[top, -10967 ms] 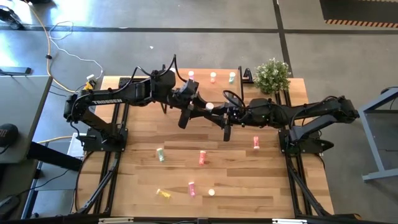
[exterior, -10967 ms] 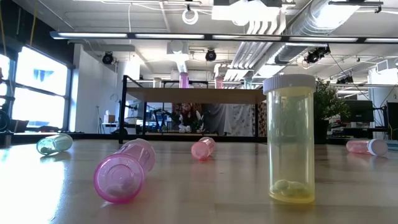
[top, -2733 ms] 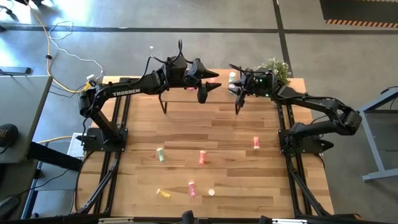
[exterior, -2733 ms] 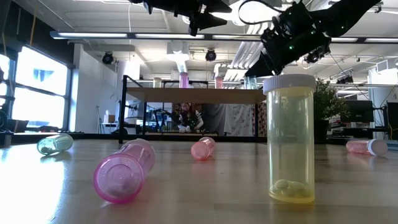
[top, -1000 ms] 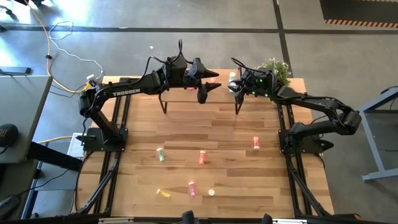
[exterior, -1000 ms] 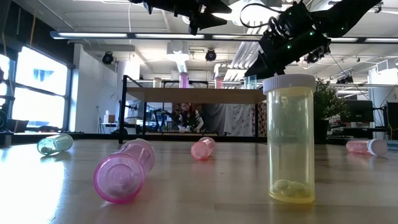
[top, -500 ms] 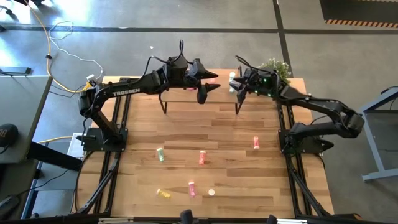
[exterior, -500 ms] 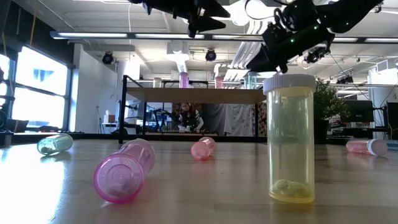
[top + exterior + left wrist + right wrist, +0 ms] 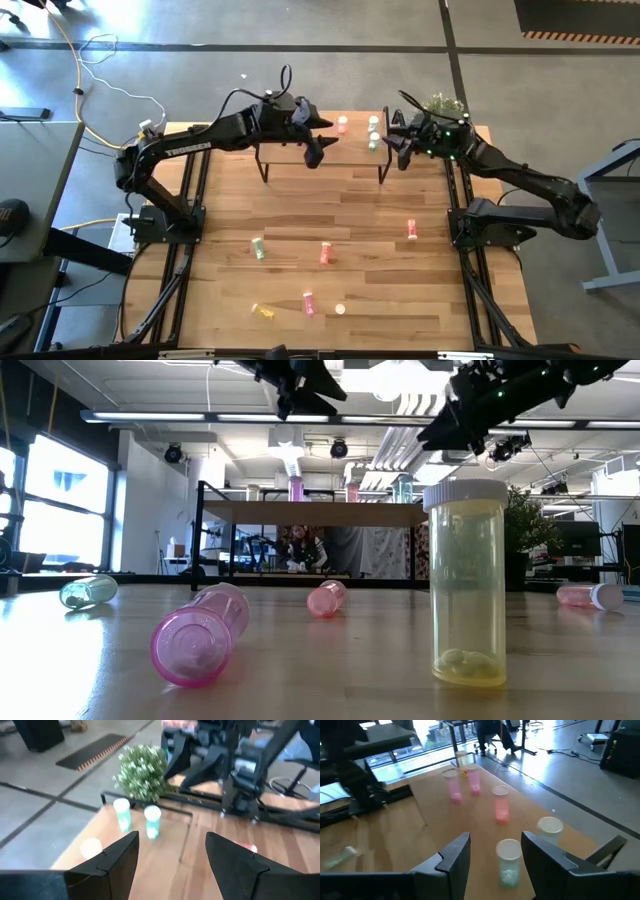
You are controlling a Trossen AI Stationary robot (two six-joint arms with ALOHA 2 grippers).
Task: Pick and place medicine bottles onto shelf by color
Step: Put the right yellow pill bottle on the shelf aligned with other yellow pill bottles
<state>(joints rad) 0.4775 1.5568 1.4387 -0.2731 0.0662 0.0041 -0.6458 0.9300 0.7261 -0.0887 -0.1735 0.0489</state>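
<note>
- Both arms are up at the far end of the table over the shelf. That fits drop-offs, since sorted bottles go on that raised board.
- Left gripper: fingers spread, nothing between them, above the shelf's left-middle.
- Right gripper: fingers spread, empty, at the shelf's right end just beside two pale green bottles standing upright there. Looks like a fresh release, green grouped with green.
- Shelf order reads yellow at one end, then a pink pair, then a red-orange bottle, then green by the potted plant, so colour grouping holds.
- Unsorted bottles lie on the tabletop well apart from the shelf: pink, green, and an upright yellow one.
- Writing: a white brand word on the left arm, TROSSEN. No readable bottle labels.
</note>
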